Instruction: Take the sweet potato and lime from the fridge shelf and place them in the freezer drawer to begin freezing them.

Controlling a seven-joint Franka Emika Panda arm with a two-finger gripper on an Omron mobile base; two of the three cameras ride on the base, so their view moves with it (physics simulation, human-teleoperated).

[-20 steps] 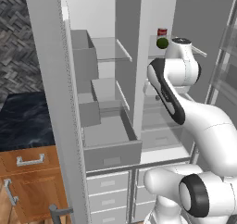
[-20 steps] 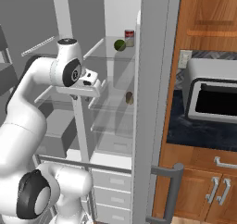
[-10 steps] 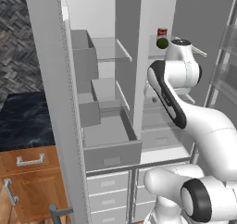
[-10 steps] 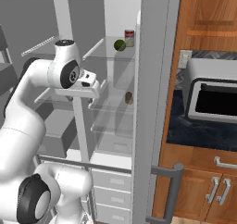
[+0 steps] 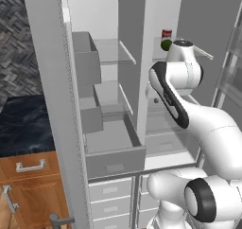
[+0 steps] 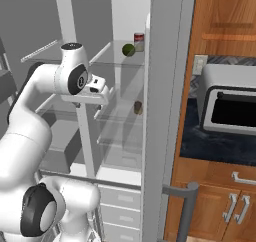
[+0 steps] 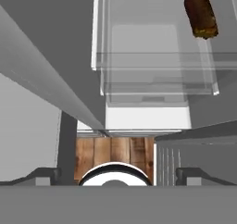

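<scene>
Gripper: jaws spread wide, nothing between them, bottom edge of the hand view.
Sweet potato: upper right of the hand view, on a glass shelf.
Lime: top centre of the right base view, just beside the can.
Freezer drawer: pulled open, lower centre of the left base view.

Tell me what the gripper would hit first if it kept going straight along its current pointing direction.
Probably a clear glass shelf below the open gripper, though depth is hard to judge. The sweet potato lies off to one side of that line.
</scene>
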